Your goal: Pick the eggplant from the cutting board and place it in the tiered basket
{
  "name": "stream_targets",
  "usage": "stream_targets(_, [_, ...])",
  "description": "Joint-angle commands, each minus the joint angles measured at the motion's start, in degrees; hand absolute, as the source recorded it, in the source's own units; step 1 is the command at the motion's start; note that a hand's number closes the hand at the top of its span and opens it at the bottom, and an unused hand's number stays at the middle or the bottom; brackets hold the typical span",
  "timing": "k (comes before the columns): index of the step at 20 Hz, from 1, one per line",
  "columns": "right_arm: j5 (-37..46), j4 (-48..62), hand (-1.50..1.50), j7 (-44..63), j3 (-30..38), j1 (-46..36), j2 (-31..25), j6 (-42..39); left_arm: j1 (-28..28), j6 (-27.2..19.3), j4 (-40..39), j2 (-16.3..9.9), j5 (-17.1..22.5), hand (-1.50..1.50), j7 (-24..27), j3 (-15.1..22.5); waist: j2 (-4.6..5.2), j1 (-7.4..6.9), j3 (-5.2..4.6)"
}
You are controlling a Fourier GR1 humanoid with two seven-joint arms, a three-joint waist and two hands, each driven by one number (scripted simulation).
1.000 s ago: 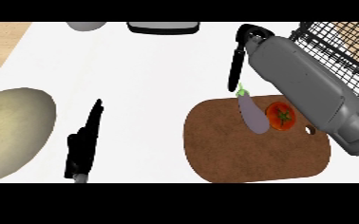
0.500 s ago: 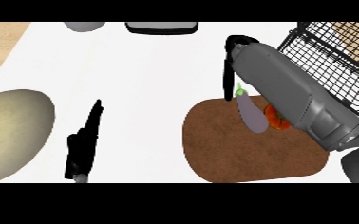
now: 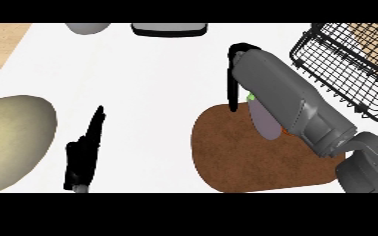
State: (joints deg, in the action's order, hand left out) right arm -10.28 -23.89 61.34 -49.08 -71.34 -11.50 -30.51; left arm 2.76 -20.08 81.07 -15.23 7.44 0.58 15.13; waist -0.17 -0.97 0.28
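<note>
- The right robot hand [image 3: 235,75] hangs over the far edge of the cutting board [image 3: 244,152], black fingers pointing down and not curled round anything; the eggplant [image 3: 264,122] lies just beside them, toward the board's right edge.
- The eggplant's long axis runs from far to near along the grey forearm, which covers its right side.
- It shows dull purple with a green stem end.
- The tiered basket [image 3: 325,60] stands at the table's far right corner.
- The left robot hand [image 3: 85,147] rests open near the table's near edge, well apart.

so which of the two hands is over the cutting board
The right hand: its dark fingers hang over the brown cutting board, beside the purple eggplant. The left hand sits apart on the bare white counter.
</note>
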Motion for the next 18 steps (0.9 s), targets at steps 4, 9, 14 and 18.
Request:
stream_targets(4, [-1.0, 7.0, -1.50, 12.0, -1.1, -1.3, 5.1, -9.7, 1.6, 0.1, -3.2, 1.3, 0.2, 0.00, 1.6, -0.4, 0.13, 0.21, -0.46])
stream_targets(9, [-1.7, 11.5, -1.50, 10.7, -0.1, -3.1, 6.1, -12.6, 0.2, 0.4, -2.3, 0.2, -0.1, 0.00, -1.1, -1.2, 0.11, 0.46, -0.38])
stream_targets(14, [-0.1, 14.4, -1.50, 9.3, -0.7, -2.0, 7.8, -11.4, 3.4, 0.6, -0.8, 1.3, -0.3, 0.00, 0.9, -0.3, -0.21, 0.80, -0.36])
stream_targets(18, [0.6, 16.9, -1.50, 6.3, -0.2, -1.5, 7.8, -12.7, 1.1, 0.5, -0.5, 1.5, -0.7, 0.00, -1.9, -0.5, 0.07, 0.75, -0.32])
